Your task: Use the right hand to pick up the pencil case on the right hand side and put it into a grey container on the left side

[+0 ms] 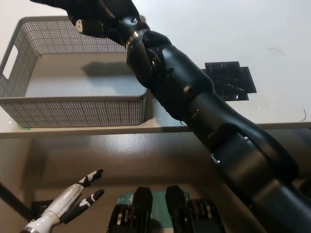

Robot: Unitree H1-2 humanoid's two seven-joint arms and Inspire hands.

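My black right arm stretches from the lower right across the table to the grey mesh container (73,109) at the left. My right hand (99,19) hovers over the container's far rim, its fingers curled around a dark pencil case (53,4) that pokes out to the left at the picture's top edge. Most of the case is cut off or hidden by the hand. A shadow lies on the container's bare floor beneath the hand. My white left hand (68,204) rests low at the lower left with its fingers apart, holding nothing.
A black square patch (228,80) lies on the white table to the right of the arm. The table's front edge (73,131) runs just below the container. A slot handle (8,60) opens the container's left wall.
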